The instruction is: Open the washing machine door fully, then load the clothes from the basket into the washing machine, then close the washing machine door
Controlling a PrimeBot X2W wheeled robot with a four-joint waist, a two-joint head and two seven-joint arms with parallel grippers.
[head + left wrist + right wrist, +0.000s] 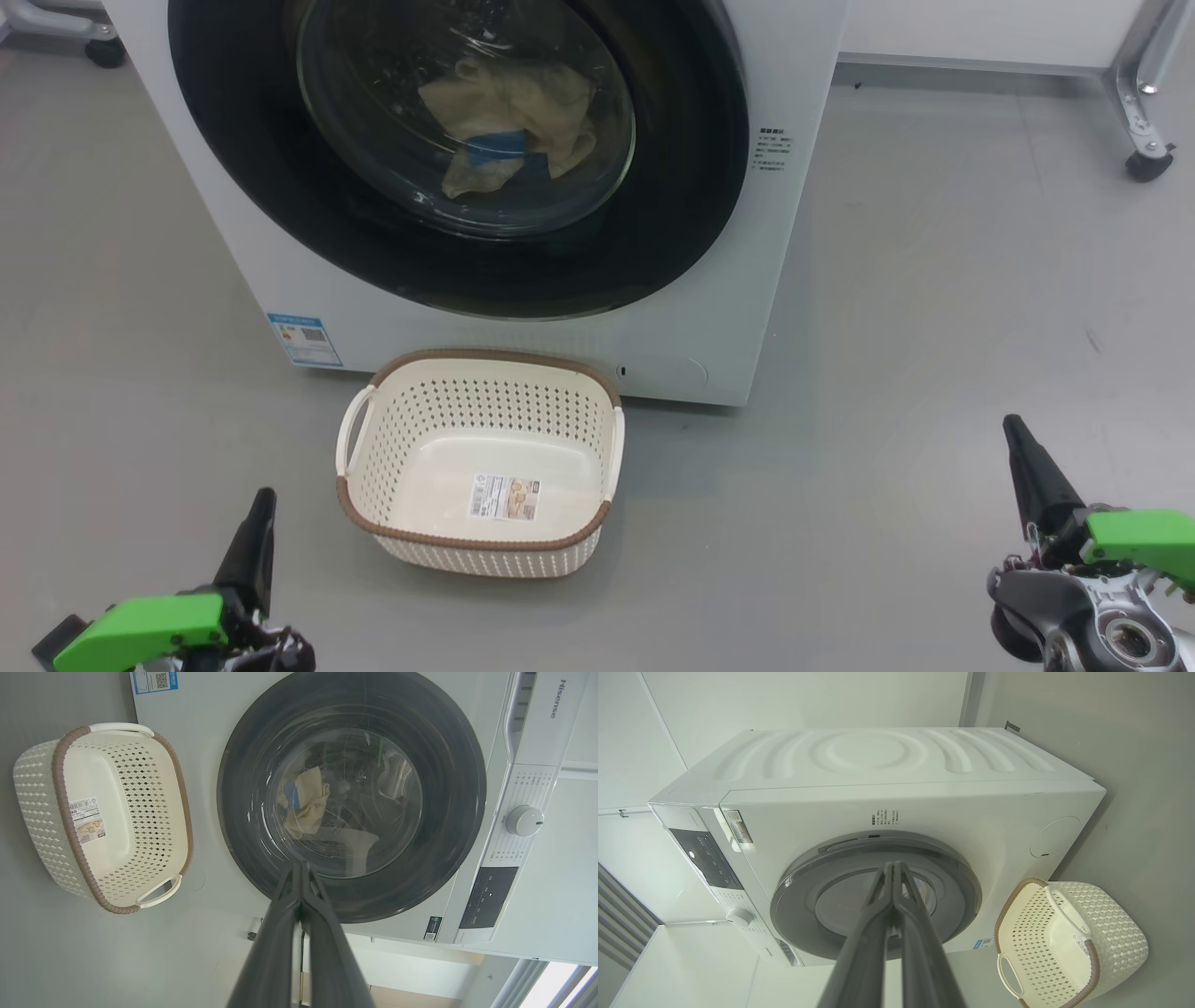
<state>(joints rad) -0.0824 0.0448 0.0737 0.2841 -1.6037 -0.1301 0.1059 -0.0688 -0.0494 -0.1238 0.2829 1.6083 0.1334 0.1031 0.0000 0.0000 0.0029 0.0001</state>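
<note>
Left claw point(264, 499) and right claw point(1013, 431) are held closed, empty, flanking the bare basket point(597, 392), apparently since the clothes point(523, 112) are shut behind the door point(280, 215) ahead.

Grey floor point(934, 280), white wall point(980, 28), castored metal leg point(1141, 121)
</note>
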